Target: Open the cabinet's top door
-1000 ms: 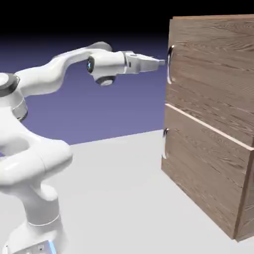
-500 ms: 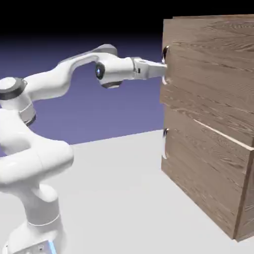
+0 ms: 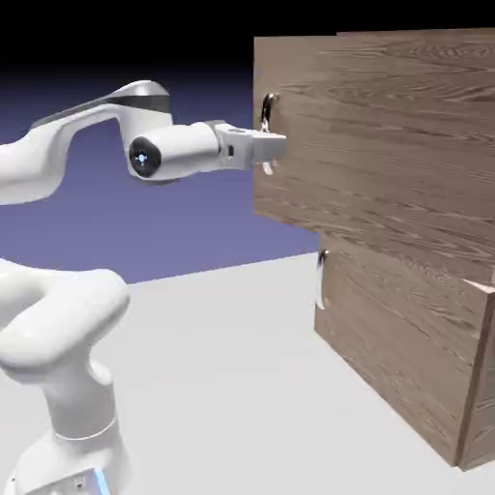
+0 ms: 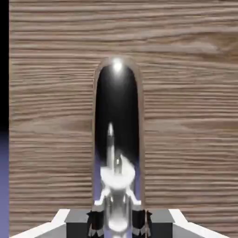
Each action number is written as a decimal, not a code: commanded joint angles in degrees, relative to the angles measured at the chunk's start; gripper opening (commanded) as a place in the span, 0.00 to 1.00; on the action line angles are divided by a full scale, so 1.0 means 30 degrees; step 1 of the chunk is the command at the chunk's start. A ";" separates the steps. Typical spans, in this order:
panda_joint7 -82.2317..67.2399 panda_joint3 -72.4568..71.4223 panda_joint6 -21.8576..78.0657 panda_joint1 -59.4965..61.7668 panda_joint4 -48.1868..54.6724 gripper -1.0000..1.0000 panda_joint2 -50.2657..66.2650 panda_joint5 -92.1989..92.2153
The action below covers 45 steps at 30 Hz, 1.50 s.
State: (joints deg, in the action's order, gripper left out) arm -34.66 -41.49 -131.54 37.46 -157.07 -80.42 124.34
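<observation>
Exterior view: gripper [image 3: 274, 147] grasping handle [image 3: 266, 132]; top door [image 3: 377, 135] ajar; grey table [image 3: 222, 387].

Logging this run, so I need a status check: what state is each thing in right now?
Top door: pulled out ahead of the lower panel, partly open.
Top handle: gripped between the fingers.
Gripper: shut on the top handle.
Lower panel: closed, its handle untouched.
</observation>
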 commanded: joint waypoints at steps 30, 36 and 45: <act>-0.3055 2.0766 1.3681 -0.2597 -0.1962 0.00 0.1744 -1.8149; -0.4171 2.4919 1.6783 -0.4273 0.0664 0.00 0.4618 -2.1640; -0.5584 3.1111 2.1732 -0.9417 0.6484 0.00 0.8920 -2.5492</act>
State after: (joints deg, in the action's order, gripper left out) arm -51.41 51.85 -66.28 9.21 -137.61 -53.66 47.86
